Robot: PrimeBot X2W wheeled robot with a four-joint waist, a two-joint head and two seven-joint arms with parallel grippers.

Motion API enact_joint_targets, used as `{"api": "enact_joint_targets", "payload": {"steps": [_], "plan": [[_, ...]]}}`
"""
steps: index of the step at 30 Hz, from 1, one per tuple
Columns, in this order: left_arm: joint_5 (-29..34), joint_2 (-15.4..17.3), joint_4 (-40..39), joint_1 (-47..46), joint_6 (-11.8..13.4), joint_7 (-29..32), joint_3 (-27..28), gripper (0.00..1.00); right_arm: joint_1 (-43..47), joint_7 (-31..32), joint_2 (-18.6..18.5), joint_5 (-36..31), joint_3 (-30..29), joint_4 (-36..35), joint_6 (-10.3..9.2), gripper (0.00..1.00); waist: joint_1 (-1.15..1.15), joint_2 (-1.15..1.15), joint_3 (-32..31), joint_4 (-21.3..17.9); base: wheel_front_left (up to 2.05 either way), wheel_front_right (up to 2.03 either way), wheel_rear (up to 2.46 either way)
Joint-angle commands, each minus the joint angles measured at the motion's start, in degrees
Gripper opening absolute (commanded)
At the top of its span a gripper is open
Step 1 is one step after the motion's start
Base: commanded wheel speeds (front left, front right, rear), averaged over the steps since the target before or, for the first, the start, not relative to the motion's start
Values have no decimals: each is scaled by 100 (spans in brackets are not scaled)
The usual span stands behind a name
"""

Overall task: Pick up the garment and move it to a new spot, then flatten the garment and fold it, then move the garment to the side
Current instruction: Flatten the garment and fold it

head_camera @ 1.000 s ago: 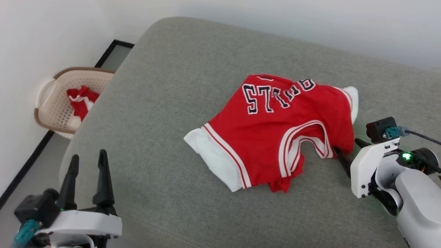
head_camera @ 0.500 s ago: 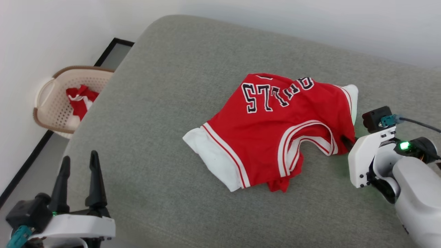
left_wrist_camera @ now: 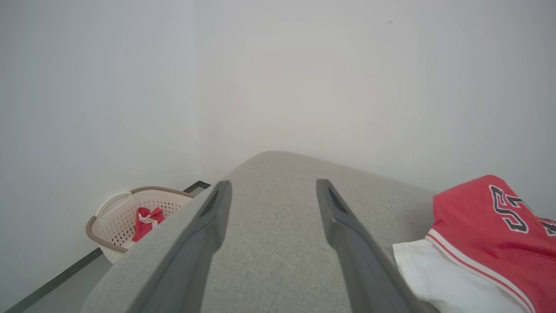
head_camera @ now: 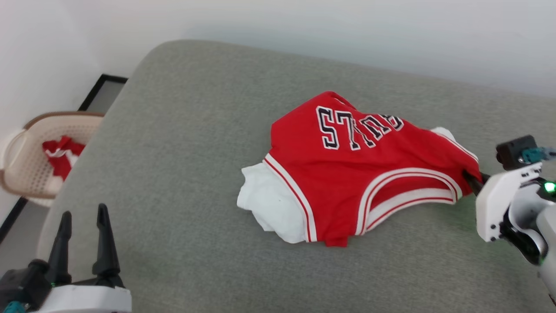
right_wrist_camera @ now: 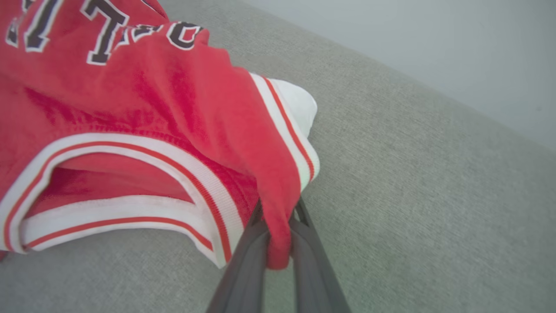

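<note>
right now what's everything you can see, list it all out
garment: one, red with white sleeves and black white-edged letters, rumpled on the middle of the cushion
cushion: one, grey, under the garment
basket: one, beige lattice with a brown rim, on the floor to the left of the cushion
cloth bundle: one, red and white, inside the basket
wall: white, behind the cushion and the basket
floor: grey, at the lower left
left gripper: one, dark fingers, open, lower left, apart from the garment
right gripper: one, dark fingers, shut on a red fold at the garment's right edge
</note>
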Motion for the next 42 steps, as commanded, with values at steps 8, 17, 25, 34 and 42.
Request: {"api": "enact_joint_targets", "payload": {"steps": [8, 17, 25, 34, 42], "plan": [[114, 33, -43, 314, -78, 0, 237, 100, 1010, 287, -276, 57, -608, -780, -8, 0, 0, 0, -331, -541, 0, 0, 0], [155, 59, -3, 485, -110, 0, 385, 100, 2400, 519, 199, -163, -1447, -1584, -8, 0, 0, 0, -492, -853, 0, 0, 0], [176, 104, 102, 396, -181, 0, 376, 100, 2817, 663, 749, -554, -1787, -1979, -8, 100, 0, 0, -467, -996, 0, 0, 0], [98, 138, 110, 316, -252, 0, 406, 100, 2877, 501, 860, -723, -2097, -2482, -8, 100, 0, 0, -404, -1124, 0, 0, 0], [-139, 487, -94, 37, -447, 576, 159, 100, 2897, -218, 1062, -1110, -2705, -3102, -8, 100, 0, 0, -323, -1334, 0, 0, 0]]}}
